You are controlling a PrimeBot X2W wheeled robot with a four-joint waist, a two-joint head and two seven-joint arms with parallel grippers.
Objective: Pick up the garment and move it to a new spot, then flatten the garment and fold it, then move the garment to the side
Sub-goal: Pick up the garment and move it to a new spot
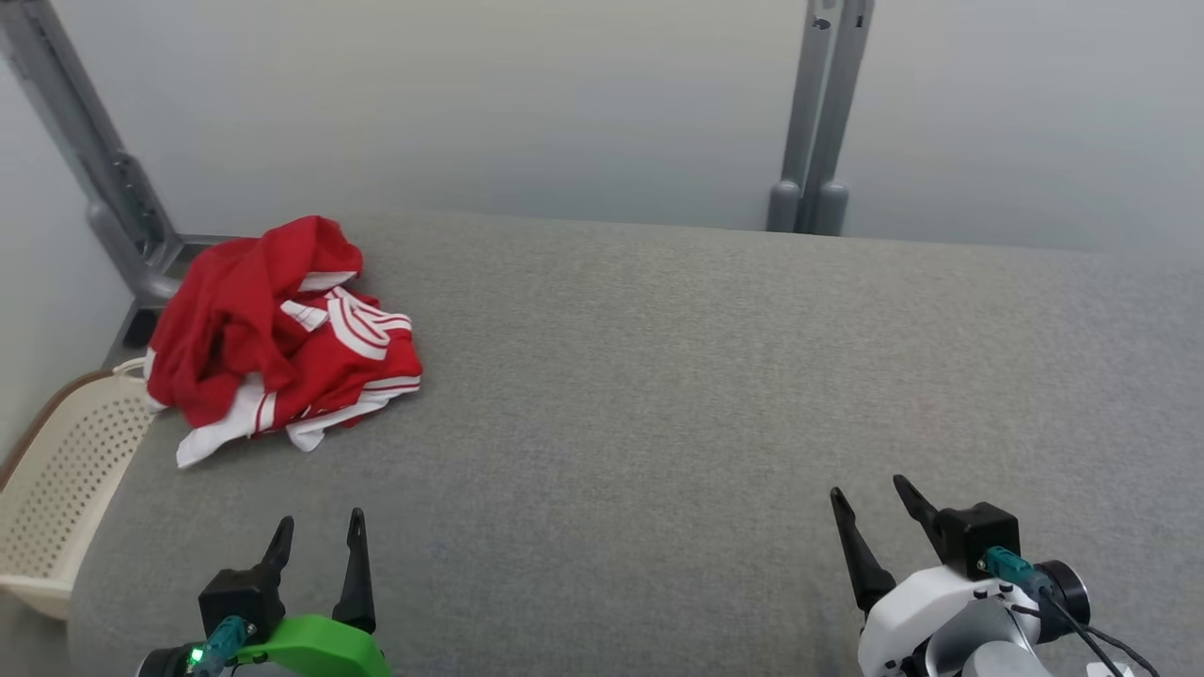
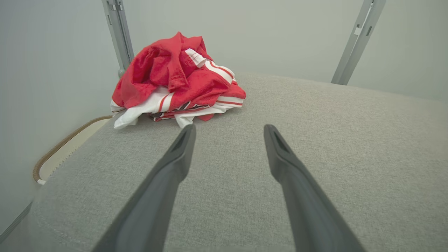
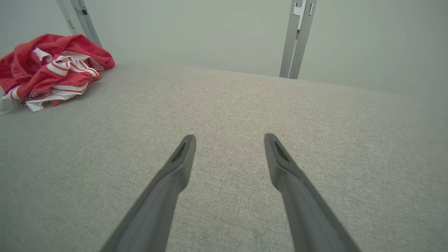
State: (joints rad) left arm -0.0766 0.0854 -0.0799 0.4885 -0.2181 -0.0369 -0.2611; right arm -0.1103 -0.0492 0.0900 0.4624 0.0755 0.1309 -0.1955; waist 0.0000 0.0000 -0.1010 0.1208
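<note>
Red-white garment (image 1: 282, 338) crumpled at far-left corner of counter (image 1: 658, 376), beside basket (image 1: 56, 470). Left gripper (image 1: 322, 515), right gripper (image 1: 866, 485) at near edge, jaws spread wide, empty. Risk: pinching one loose layer, so bundle drags or slips off left edge into basket.

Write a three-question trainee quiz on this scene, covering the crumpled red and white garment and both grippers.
1. True or false: the left gripper grips the crumpled red and white fabric garment.
2. Where on the grey fabric-covered surface does the garment lie? A far left; B centre; C near right.
3. Fill in: the right gripper has its jaws ___.
Key: 1 false; 2 A; 3 open.
</note>
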